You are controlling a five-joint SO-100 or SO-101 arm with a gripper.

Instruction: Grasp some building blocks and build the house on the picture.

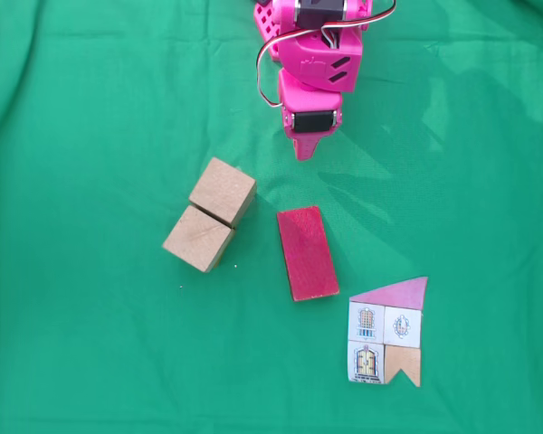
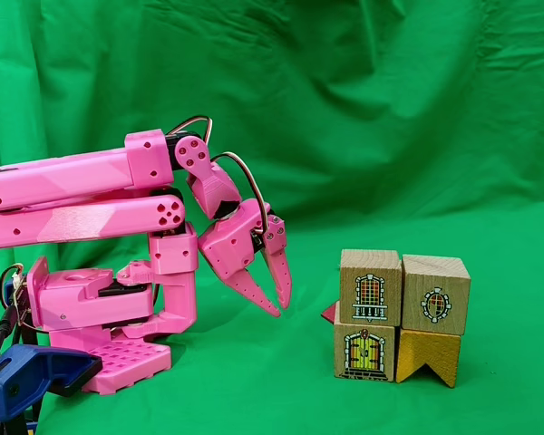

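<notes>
In a fixed view from above, two plain tan wooden cubes (image 1: 223, 191) (image 1: 198, 238) lie touching each other on top of two other blocks, left of centre. Just to their right, lengthwise and flat, is a dark red block (image 1: 306, 252). The picture (image 1: 387, 333), a flat paper house with a pink roof, printed windows and a door, sits at lower right. My pink gripper (image 1: 300, 154) points down just beyond the red block's far end. From the side, the gripper (image 2: 281, 310) hangs above the cloth, fingertips together and holding nothing.
Green cloth covers the table and hangs as a backdrop. From the side, the arm's pink base (image 2: 109, 326) stands at left. A two-by-two stack of printed wooden blocks (image 2: 401, 317) stands at right, with a small red corner (image 2: 329, 314) showing at its left edge.
</notes>
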